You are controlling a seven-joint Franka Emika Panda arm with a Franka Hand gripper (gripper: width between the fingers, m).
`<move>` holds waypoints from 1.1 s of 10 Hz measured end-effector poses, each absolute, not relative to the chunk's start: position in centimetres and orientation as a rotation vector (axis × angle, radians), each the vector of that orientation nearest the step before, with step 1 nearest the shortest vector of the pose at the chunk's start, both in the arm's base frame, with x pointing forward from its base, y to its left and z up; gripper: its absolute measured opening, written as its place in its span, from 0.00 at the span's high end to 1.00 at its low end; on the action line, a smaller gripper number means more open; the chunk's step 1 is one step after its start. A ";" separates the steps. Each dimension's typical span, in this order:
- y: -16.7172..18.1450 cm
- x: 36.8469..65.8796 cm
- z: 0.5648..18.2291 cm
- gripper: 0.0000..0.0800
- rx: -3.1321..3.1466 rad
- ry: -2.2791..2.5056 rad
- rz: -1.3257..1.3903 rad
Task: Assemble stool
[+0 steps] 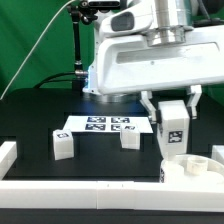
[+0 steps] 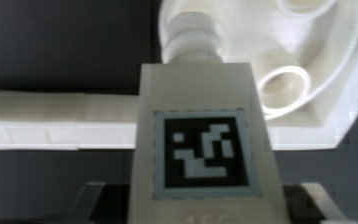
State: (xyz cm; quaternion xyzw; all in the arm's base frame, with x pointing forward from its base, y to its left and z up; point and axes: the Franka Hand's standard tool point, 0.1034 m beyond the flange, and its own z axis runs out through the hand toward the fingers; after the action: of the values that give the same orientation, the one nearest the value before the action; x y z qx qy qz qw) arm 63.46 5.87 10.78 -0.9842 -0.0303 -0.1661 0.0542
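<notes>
My gripper (image 1: pixel 171 118) is shut on a white stool leg (image 1: pixel 172 128) with a black-and-white tag, held upright just over the round white seat (image 1: pixel 192 170) at the exterior view's lower right. In the wrist view the leg (image 2: pixel 201 110) fills the middle between the dark fingers (image 2: pixel 99 198) of the gripper (image 2: pixel 202 203). Its ribbed tip reaches the seat (image 2: pixel 318 50), next to a round socket (image 2: pixel 286 88). Two more legs lie on the black table, one (image 1: pixel 62 146) at the exterior view's left and one (image 1: pixel 130 138) in the middle.
The marker board (image 1: pixel 104 125) lies flat behind the two loose legs. A long white rail (image 1: pixel 80 192) runs along the front edge and shows in the wrist view (image 2: pixel 51 120); a short rail piece (image 1: pixel 8 156) stands at the exterior view's left. A green backdrop is behind.
</notes>
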 end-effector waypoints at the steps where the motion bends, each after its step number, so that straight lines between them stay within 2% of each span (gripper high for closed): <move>1: 7.0 63.9 11.0 0.58 -2.984 -0.126 -0.512; 4: 6.3 63.9 10.8 0.58 -2.988 -0.116 -0.547; 6: 5.8 64.4 10.9 0.58 -2.981 -0.104 -0.697; 7: 6.7 64.3 10.8 0.58 -2.976 -0.132 -0.705; 9: 9.1 65.7 12.1 0.58 -2.957 -0.199 -0.722; 11: 8.9 65.6 11.8 0.58 -2.960 -0.194 -0.721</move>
State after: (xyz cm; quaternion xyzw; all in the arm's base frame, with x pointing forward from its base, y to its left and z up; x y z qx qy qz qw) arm 65.56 8.88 11.85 -0.9686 -0.0636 -0.2361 0.0446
